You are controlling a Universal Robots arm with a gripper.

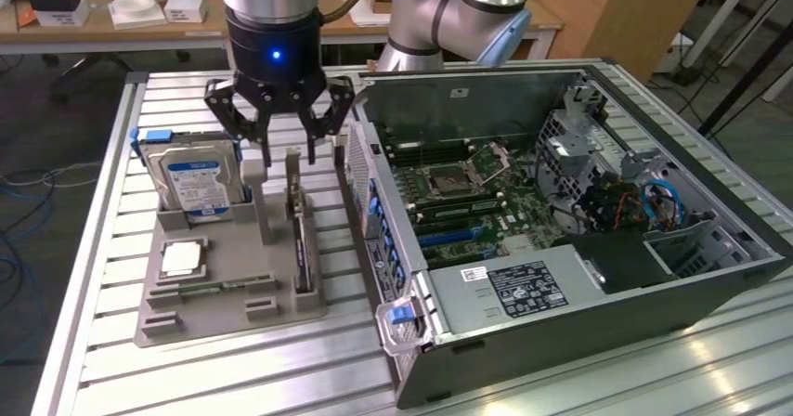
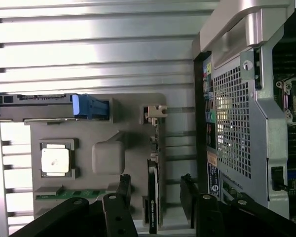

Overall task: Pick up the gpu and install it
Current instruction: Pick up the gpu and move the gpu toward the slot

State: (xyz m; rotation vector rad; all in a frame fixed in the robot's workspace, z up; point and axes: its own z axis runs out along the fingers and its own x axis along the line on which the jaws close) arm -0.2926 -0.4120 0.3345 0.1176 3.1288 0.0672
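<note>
The black gripper (image 1: 292,145) hangs with jaws spread wide. The thin green-and-black gpu card (image 1: 297,226) stands on edge in its grey plastic holder (image 1: 204,328), directly beneath and between them, ungrasped. Pickup and installation both remain undone.

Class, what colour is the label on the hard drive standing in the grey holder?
The label is blue with some white, seen best in the exterior view.
</note>
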